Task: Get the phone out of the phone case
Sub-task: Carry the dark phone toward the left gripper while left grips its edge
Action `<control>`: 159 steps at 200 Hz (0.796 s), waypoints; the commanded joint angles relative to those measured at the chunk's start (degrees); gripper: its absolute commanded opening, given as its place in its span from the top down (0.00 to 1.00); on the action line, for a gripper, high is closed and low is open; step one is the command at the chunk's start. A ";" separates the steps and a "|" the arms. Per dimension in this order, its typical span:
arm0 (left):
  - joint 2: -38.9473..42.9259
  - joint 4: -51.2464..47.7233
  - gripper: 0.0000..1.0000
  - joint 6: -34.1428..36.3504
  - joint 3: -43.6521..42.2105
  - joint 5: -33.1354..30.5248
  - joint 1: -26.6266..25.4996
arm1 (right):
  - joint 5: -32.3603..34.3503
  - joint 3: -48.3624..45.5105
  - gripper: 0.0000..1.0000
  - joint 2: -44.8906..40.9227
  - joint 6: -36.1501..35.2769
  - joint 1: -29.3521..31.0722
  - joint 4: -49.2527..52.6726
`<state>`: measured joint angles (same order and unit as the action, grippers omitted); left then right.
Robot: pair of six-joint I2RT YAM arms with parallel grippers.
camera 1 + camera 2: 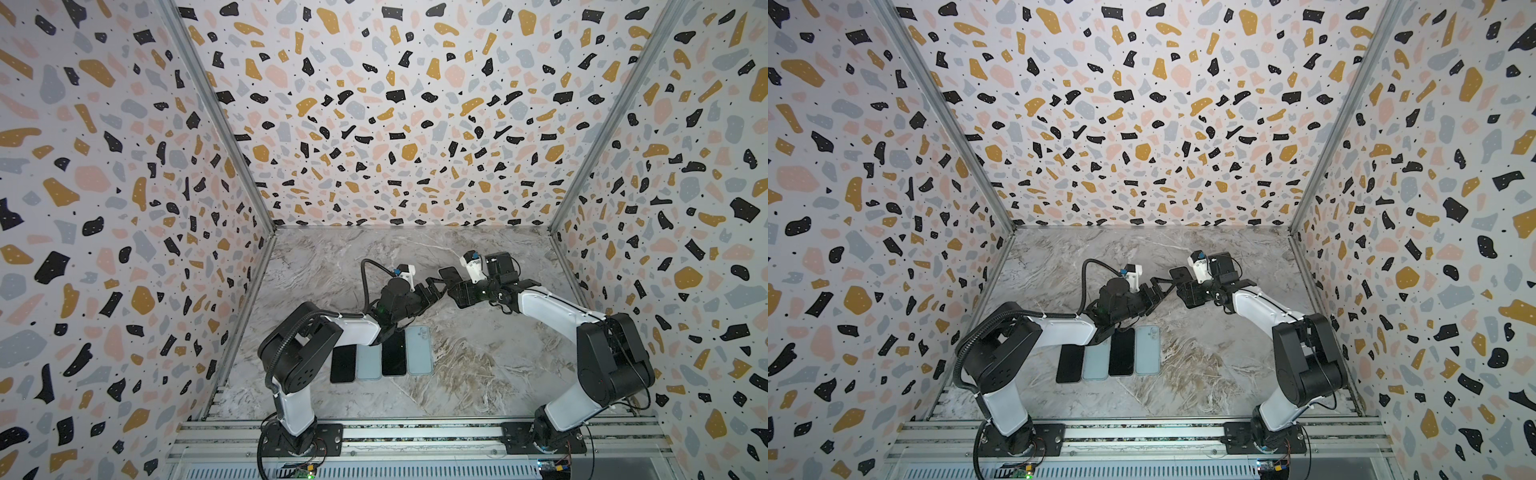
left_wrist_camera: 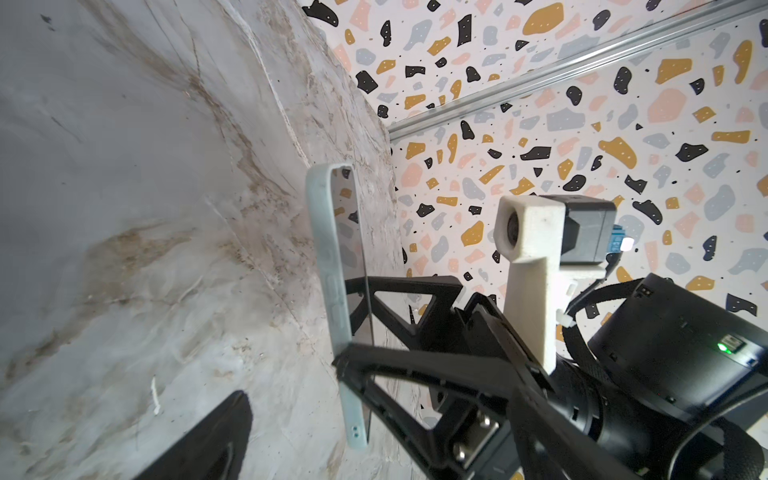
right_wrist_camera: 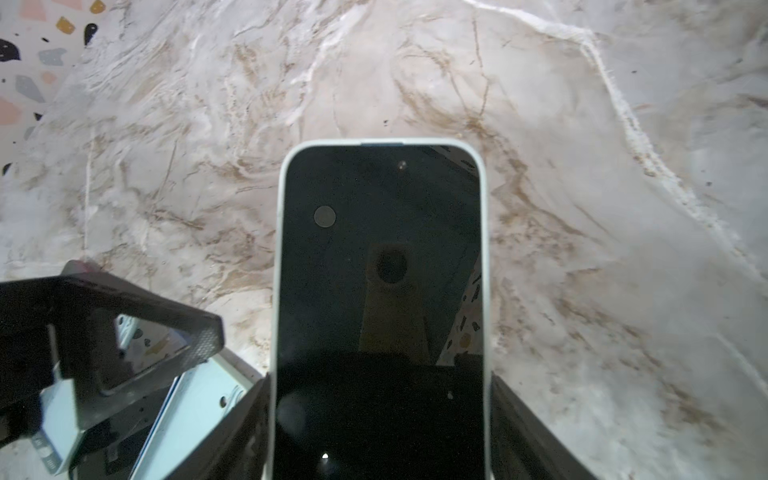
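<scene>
Phone (image 3: 380, 291) (in pale case (image 2: 328, 257)) tight in right gripper (image 2: 345, 320); left gripper (image 1: 436, 291) agape alongside.

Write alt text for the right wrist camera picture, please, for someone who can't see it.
A dark-screened phone in a pale case dominates the picture, screen facing the camera. The right gripper grips it by its long edges over a marbled table.

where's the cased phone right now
In both top views the cased phone is held above the table by the right pincer, mid-scene, the open left pincer just left of it, beyond the row of phones and cases.
</scene>
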<state>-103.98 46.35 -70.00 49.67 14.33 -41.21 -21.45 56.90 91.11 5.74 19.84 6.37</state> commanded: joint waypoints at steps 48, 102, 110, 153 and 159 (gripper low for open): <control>-1.04 6.39 0.13 -3.43 -0.18 0.02 1.57 | -3.86 -1.62 0.76 -6.49 0.93 2.90 -1.42; -1.83 9.30 0.27 -4.66 -0.71 0.14 1.75 | -5.01 -2.44 0.77 -7.01 2.41 3.67 -1.80; -2.05 9.59 0.28 -4.87 -0.88 0.03 1.75 | -4.92 -2.48 0.77 -6.95 2.60 3.86 -1.89; -3.06 11.22 0.41 -5.59 -1.15 0.49 1.84 | -5.20 -2.59 0.78 -6.74 3.24 4.70 -2.06; -3.06 11.22 0.43 -5.55 -1.15 0.52 1.83 | -5.19 -2.69 0.78 -6.88 3.32 4.88 -2.12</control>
<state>-106.26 53.28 -75.31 49.23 14.39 -39.79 -25.21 54.30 86.50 8.25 24.08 6.37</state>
